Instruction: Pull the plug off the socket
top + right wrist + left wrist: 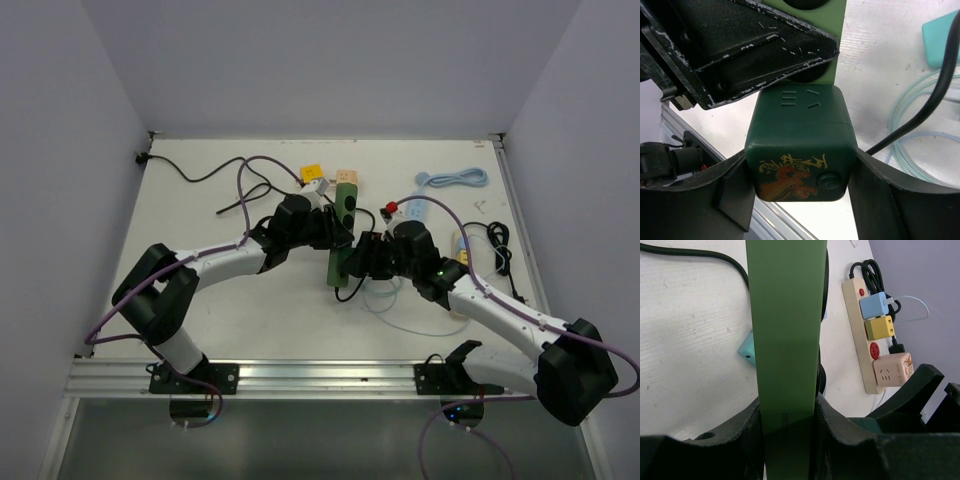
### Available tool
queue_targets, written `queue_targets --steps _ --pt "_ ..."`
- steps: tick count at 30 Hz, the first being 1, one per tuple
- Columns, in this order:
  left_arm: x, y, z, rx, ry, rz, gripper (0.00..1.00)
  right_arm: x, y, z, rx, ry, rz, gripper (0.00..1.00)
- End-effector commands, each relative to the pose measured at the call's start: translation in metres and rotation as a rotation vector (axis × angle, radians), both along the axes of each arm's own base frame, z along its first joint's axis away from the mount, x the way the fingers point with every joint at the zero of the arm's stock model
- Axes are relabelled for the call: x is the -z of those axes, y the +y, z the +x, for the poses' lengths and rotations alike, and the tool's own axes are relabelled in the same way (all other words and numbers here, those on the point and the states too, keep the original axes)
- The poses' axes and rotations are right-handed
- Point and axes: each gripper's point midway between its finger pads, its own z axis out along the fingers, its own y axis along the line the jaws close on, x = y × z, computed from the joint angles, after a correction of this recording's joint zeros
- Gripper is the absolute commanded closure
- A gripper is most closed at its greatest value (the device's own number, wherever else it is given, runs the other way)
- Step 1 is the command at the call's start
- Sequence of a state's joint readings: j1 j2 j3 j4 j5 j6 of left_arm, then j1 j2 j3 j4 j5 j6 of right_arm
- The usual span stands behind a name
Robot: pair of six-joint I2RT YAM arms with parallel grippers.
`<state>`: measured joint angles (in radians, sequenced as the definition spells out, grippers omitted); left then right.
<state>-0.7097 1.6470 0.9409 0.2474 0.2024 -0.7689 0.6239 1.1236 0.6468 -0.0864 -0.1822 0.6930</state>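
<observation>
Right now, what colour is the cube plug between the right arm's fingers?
Cube plug: dark green, gold and orange print; best in right wrist view.

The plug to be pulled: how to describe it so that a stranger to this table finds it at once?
In the middle of the white table is a long sage green plastic power strip. At its near end sits a dark green plastic cube plug, between the fingers of the right tool. Only this cube carries a gold and orange drawing and a round button.

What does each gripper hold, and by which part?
Left gripper: the green socket strip, by its long sides. Right gripper: the plug cube, by opposite sides.
</observation>
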Motion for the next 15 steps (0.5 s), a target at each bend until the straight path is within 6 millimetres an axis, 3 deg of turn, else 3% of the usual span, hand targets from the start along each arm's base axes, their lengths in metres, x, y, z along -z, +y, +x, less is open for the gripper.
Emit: queue_targets --steps 1,10,15 --pt "-0.051 -0.022 0.000 0.048 -0.086 -0.151 1.00 -0.013 0.006 0.011 0.018 -0.052 0.048 0.35" --pt "-0.043 -0.012 0.005 0.013 -0.097 -0.091 1.00 -0.030 0.008 0.014 0.001 -0.112 0.062 0.76" --pt "-0.033 0.009 0.028 -0.105 -0.152 0.061 1.00 -0.027 -0.001 0.011 0.006 -0.109 -0.013 0.78"
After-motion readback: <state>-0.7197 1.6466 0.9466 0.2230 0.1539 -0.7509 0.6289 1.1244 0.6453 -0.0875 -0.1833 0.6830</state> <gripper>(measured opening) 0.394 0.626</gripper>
